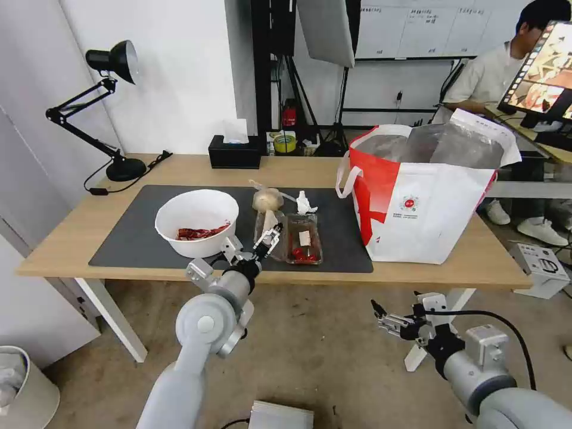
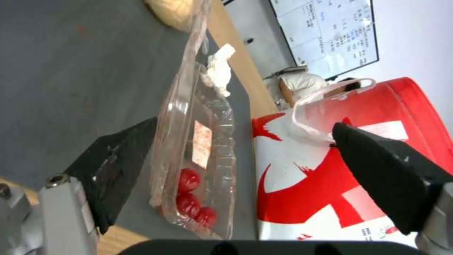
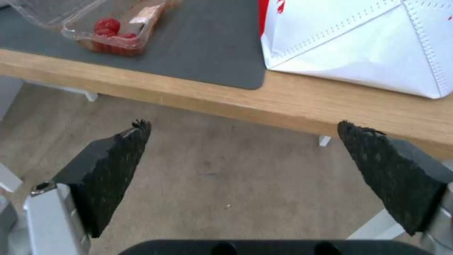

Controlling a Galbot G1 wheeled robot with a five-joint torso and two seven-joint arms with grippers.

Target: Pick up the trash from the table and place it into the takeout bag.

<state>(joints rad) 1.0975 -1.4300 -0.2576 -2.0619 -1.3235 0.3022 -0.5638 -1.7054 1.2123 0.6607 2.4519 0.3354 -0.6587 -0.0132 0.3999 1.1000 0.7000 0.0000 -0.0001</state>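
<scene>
Two claws spread wide: left claw straddles the tray's lid, right claw in front of the desk.

Left hand partly hides the clear tray.

White bowl with red scraps; white takeout bag with red stripe.

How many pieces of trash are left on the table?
4: bowl at mat's left, knotted food bag mid-mat, tissue beside it, clear tray at the open left gripper.
</scene>
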